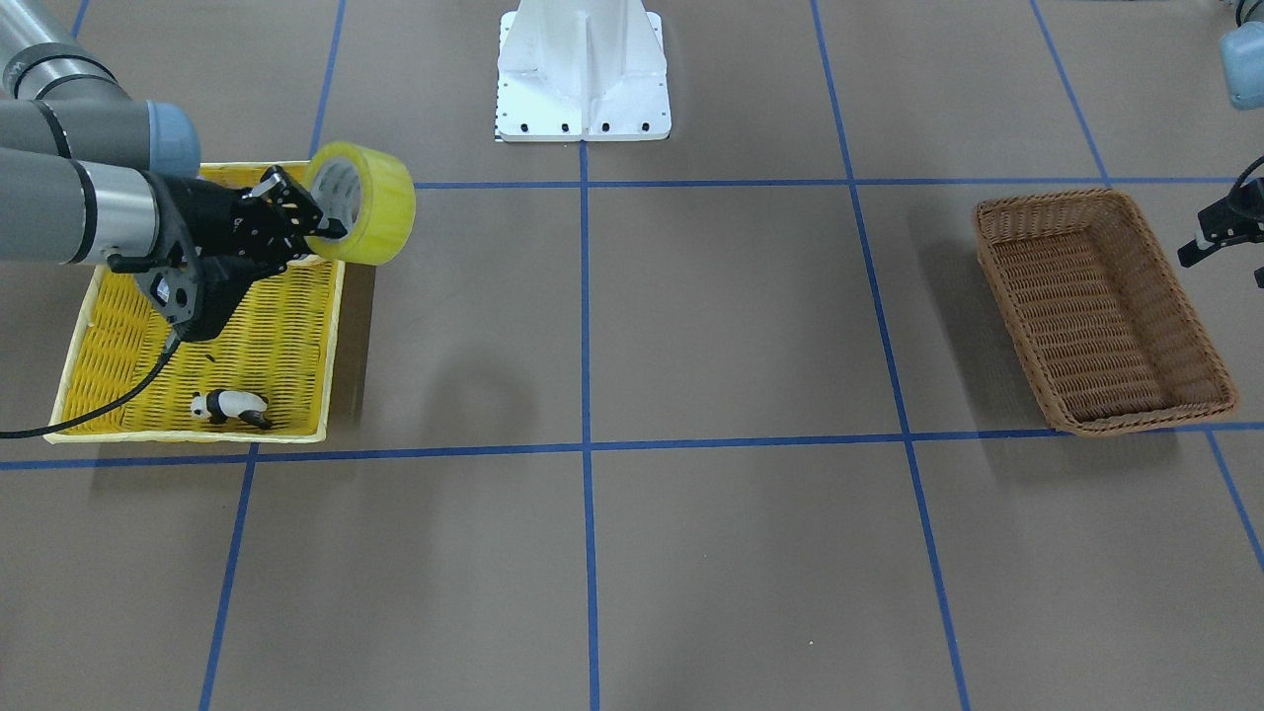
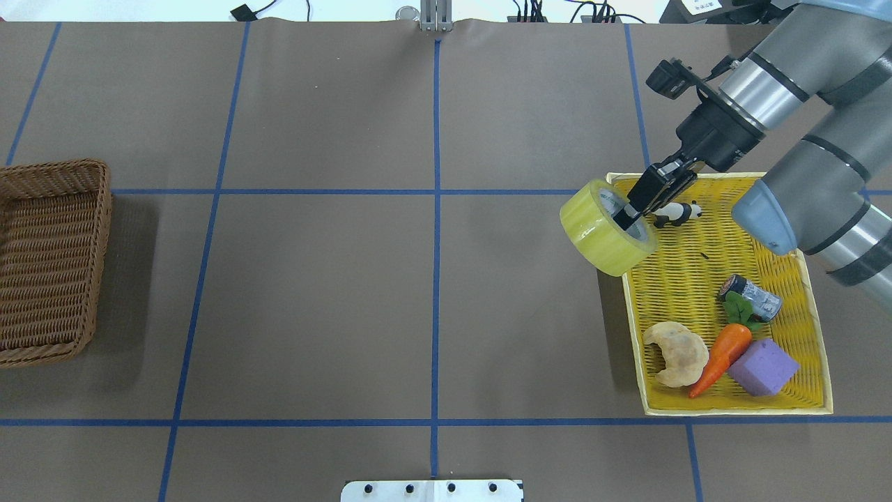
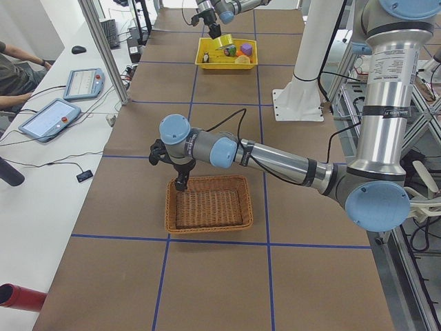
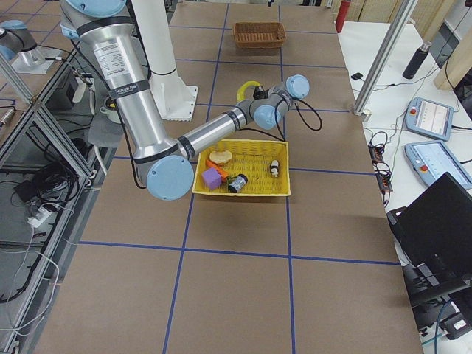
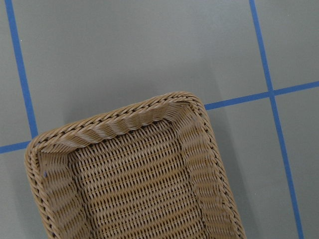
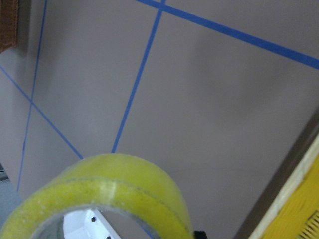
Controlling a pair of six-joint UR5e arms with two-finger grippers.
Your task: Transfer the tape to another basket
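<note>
The yellow tape roll [image 1: 360, 202] hangs in the air over the left edge of the yellow tray, seen from above [image 2: 606, 237]. My right gripper [image 1: 318, 244] is shut on the roll's wall, with one finger inside the grey-white core [image 2: 637, 209]. The roll fills the bottom of the right wrist view [image 6: 99, 199]. The brown wicker basket [image 1: 1101, 311] stands empty at the far end of the table [image 2: 49, 261]. My left gripper [image 1: 1220, 237] hovers beside the basket's far end, its fingers apart and holding nothing. The left wrist view looks down on a corner of the basket [image 5: 134, 174].
The yellow tray [image 2: 697, 279] holds a toy panda [image 2: 674, 215], a small silver cylinder [image 2: 751, 295], a carrot [image 2: 725, 352], a purple block [image 2: 763, 366] and a bread piece [image 2: 674, 352]. The white robot base [image 1: 583, 74] stands at the middle of the table's robot side. Blue tape lines cross the brown table.
</note>
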